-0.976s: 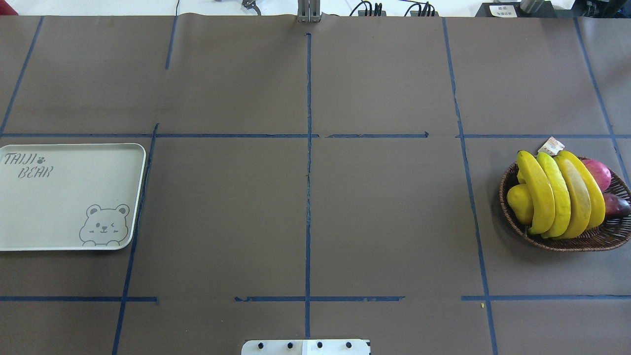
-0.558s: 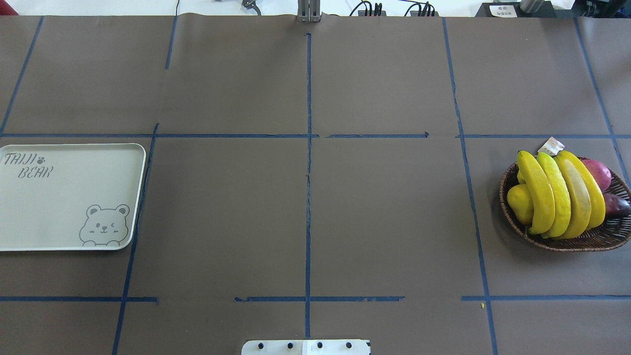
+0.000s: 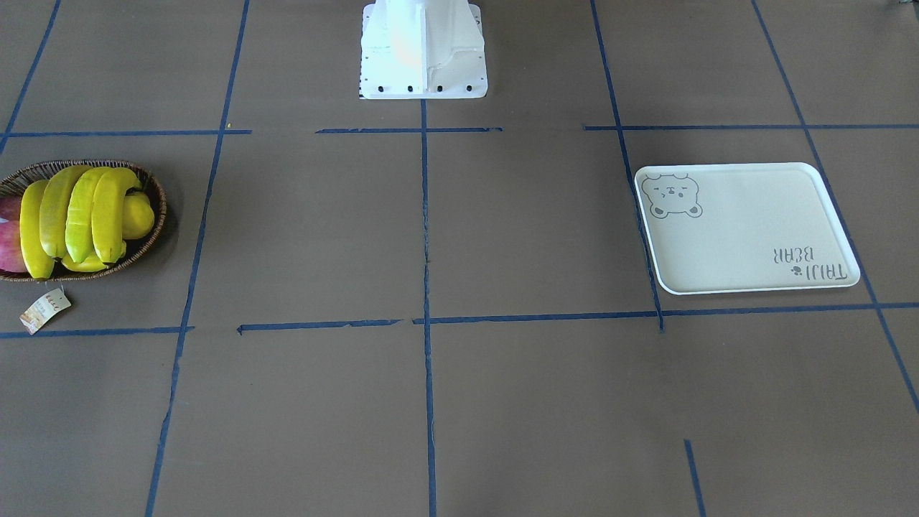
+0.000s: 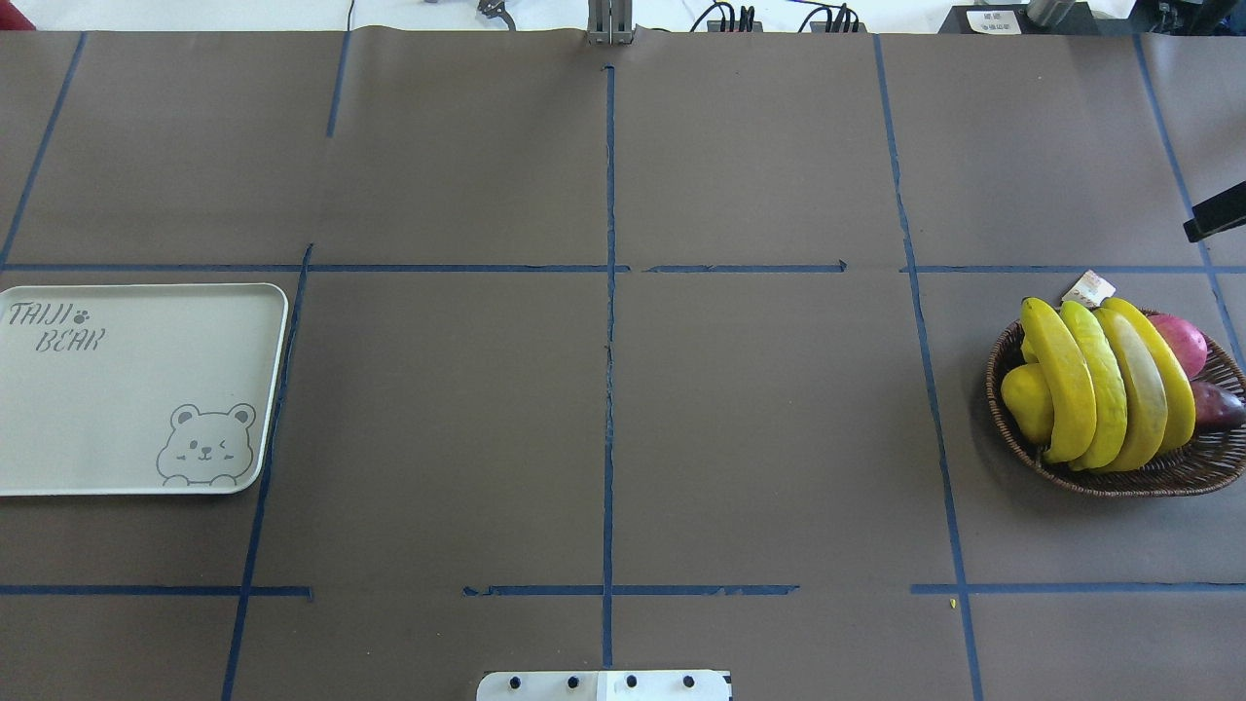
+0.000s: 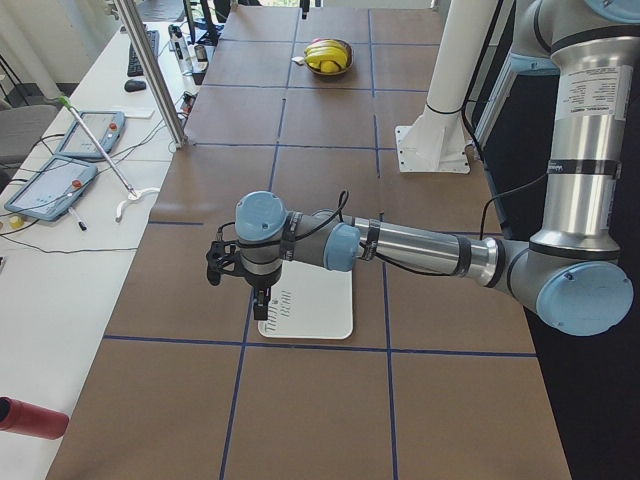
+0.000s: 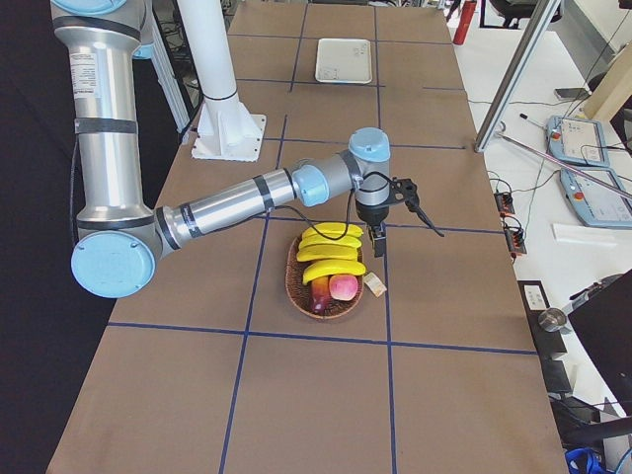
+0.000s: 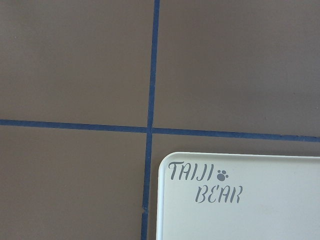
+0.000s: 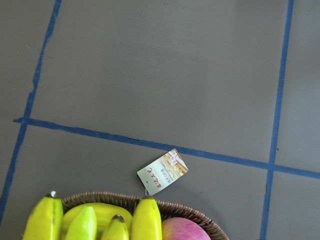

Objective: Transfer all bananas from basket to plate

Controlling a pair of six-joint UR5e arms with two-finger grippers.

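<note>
Four long, curved, glossy bright yellow bananas (image 4: 1105, 385) lie side by side in the shallow oval basket of dark brown woven wicker (image 4: 1119, 483) at the right edge of the overhead view. They rest over a stubby yellow fruit (image 4: 1022, 401), a smooth pink-red round fruit (image 4: 1183, 341) and a dark purple fruit (image 4: 1219, 404). A small paper tag on a string (image 4: 1088, 287) lies on the matt brown table covering (image 4: 759, 409), just above the basket's upper rim. The flat rectangular cream-white plate with rounded corners, grey bear face and grey lettering (image 4: 117, 389) sits at the left edge, well apart from the basket. In the left side view the left gripper (image 5: 262, 305) hangs over the plate's lettered end. In the right side view the right gripper (image 6: 379, 247) hangs by the basket's tag side. I cannot tell how wide either gripper stands.
</note>
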